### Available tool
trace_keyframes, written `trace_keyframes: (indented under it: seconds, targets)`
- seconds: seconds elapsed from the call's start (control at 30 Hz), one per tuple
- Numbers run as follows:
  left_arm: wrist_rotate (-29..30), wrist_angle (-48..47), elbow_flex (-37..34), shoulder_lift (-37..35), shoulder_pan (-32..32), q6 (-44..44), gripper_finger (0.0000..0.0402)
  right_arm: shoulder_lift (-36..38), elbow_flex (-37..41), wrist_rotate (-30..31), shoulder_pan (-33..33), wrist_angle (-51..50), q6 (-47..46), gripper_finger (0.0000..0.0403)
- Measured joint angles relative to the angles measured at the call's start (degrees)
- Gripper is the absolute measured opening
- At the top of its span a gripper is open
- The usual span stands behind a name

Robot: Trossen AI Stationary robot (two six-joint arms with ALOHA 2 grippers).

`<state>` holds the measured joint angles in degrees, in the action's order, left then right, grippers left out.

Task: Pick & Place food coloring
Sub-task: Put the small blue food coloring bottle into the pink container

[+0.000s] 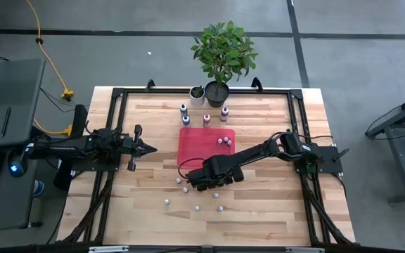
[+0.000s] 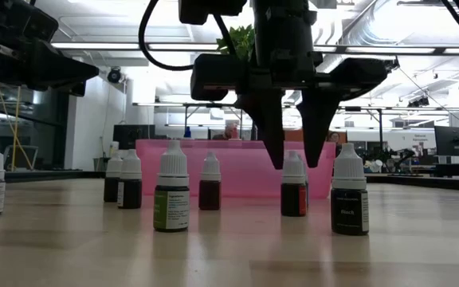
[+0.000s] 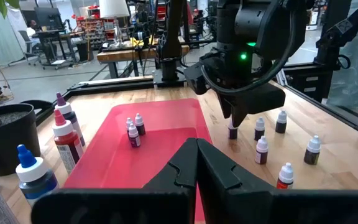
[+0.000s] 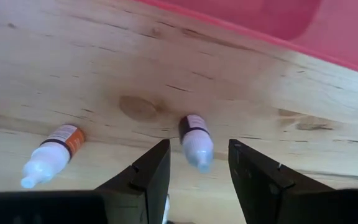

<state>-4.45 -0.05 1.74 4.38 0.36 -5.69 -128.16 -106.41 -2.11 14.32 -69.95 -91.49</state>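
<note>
Now the right claw [image 4: 194,163] hangs released directly over one small food coloring bottle [image 4: 195,140] standing on the table [image 1: 273,211], just near of the red tray [image 1: 195,151]. It looks light, stiff and easy to tip; better to grip its body under the cap. The left claw [image 3: 196,163] waits clenched at left.

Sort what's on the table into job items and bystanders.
Job items:
small food coloring bottles, three already in the red tray
right end effector, open over one bottle

Bystanders:
potted plant
small white pot
taller bottles
left end effector, shut, waiting
</note>
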Motion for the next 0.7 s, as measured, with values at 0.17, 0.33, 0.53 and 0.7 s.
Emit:
trace_keyframes:
  seconds: [0.17, 0.33, 0.53, 0.7]
  targets:
    - [0.0, 0.0, 0.0, 0.0, 0.0, 0.0, 0.0000, 0.0, 2.8, -1.2, 0.0, 4.0, -0.6, 0.0152]
    - [0.0, 0.0, 0.0, 0.0, 0.0, 0.0, 0.0000, 0.0, 4.1, -1.5, 0.1, 6.3, -0.4, 0.0151]
    - [0.0, 0.0, 0.0, 0.0, 0.0, 0.0, 0.0000, 0.0, 4.2, -1.7, 0.2, 5.9, 0.3, 0.0151]
    - [0.0, 0.0, 0.0, 0.0, 0.0, 0.0, 0.0000, 0.0, 4.2, -1.5, 0.2, 5.9, 1.0, 0.0149]
